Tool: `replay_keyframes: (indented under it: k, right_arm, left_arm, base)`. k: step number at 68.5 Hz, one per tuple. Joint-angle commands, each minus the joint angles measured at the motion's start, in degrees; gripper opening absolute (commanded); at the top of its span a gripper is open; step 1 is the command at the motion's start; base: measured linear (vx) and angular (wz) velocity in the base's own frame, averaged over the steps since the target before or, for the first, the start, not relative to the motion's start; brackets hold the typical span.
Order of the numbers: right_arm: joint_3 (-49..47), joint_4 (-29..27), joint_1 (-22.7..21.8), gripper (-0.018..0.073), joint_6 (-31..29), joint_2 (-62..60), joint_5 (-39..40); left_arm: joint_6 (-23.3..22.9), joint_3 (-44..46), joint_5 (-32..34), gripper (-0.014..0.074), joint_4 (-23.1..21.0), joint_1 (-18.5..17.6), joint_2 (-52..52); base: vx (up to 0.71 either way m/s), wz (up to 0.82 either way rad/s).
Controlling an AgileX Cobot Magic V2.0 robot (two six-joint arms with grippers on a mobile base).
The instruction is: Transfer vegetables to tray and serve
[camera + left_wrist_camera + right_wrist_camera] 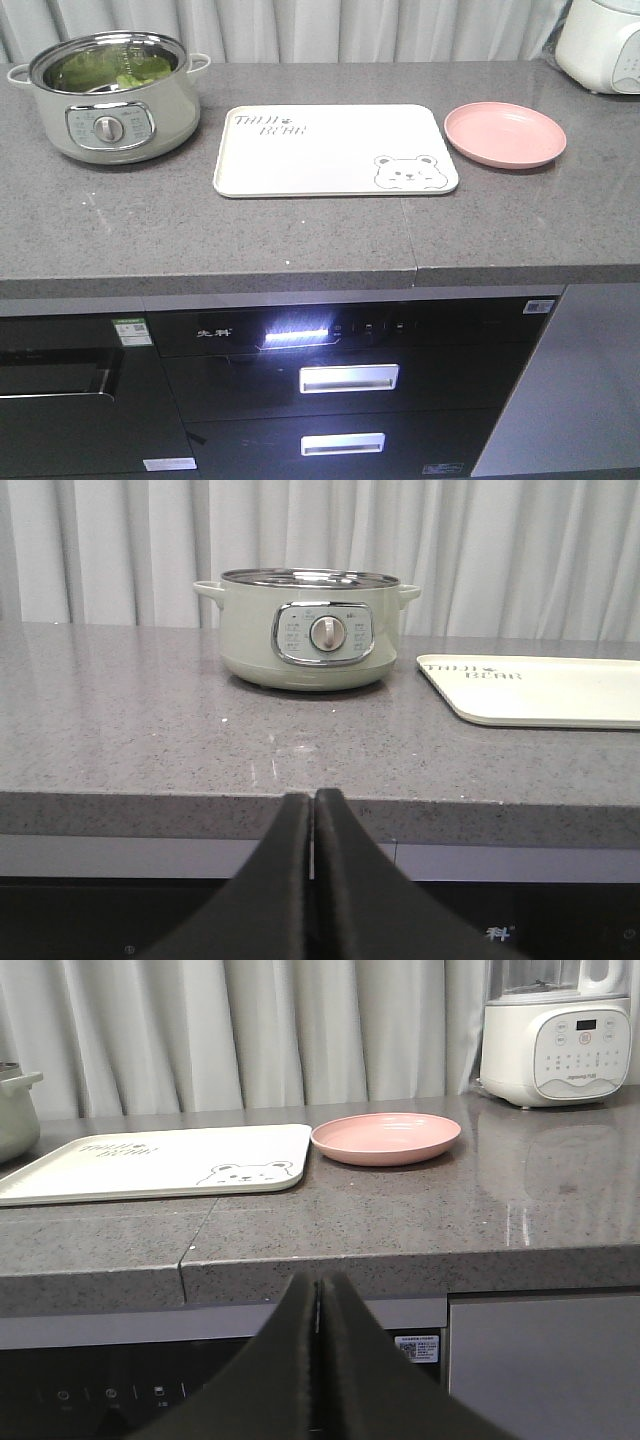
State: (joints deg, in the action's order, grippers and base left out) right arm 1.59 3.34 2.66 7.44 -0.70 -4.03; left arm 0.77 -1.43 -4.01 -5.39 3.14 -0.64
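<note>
Pot [108, 95]: tall wall and side handles, left rear; top open above the vegetables [120, 72].
Pot-to-tray gap: bare counter [300, 235], passable.
Tray [330, 150]: low rim, open from above.
Pink plate [505, 133]: low, just beside the tray's right edge.
White appliance [600, 45]: tall, blocks the right rear corner.

One pale green electric pot [105, 110] is counted at the far left of the table [200, 230]. One dial [106, 128] and two side handles [408, 592] are seen on it. One heap of lettuce leaves [110, 70] is seen inside the pot; the single leaves cannot be counted. One cream tray [320, 150] is found in the middle, printed with one bear face [408, 172]. One round pink plate [505, 133] is set just to its right. One white blender [557, 1050] is placed at the far right. Two metal drawer handles [349, 378] are seen on the cabinet front below, one above the other. Two pincers are counted: the left pincer [313, 810] and the right pincer [318, 1295].
</note>
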Motion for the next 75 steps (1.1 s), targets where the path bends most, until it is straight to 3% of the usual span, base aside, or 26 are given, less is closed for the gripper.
replay_keyframes:
  k: [1,75]
  right_arm:
    - [0.92,0.68,0.06,-0.0006,0.01,-0.41,4.47]
    - [0.92,0.68,0.06,-0.0006,0.01,-0.41,4.47]
  left_arm:
    - [-0.22,-1.59,4.01,-0.0006,-0.50,-0.16,-0.78]
    - [-0.22,-1.59,4.01,-0.0006,-0.50,-0.16,-0.78]
  base:
    - [0.07,-0.02]
    - [0.09,-0.01]
